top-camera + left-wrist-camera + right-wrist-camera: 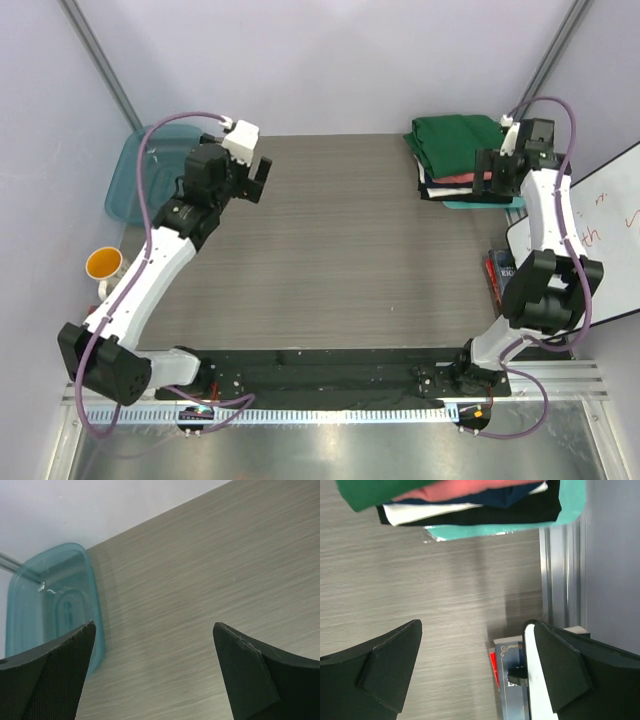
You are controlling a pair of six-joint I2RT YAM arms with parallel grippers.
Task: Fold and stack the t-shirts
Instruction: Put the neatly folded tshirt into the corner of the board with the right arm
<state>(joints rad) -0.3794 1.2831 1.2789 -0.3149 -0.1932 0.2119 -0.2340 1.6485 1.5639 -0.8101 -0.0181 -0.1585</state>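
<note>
Desk (pixel 340 260), from above: the t-shirts (pixel 462 165) lay folded in one stack at its far right corner, the dark green one (pixel 455 138) uppermost. Right hand (pixel 497 172) hung released and empty just beside the stack. Left hand (pixel 256 184) was likewise released, near the teal tub (pixel 122 190). I judged that a careless retreat could snag the pile's edge and topple it. My right wrist view and the top view separated the stack's lower layers

Grey table (pixel 340 250) with stacked t-shirts (pixel 452 142)
</note>
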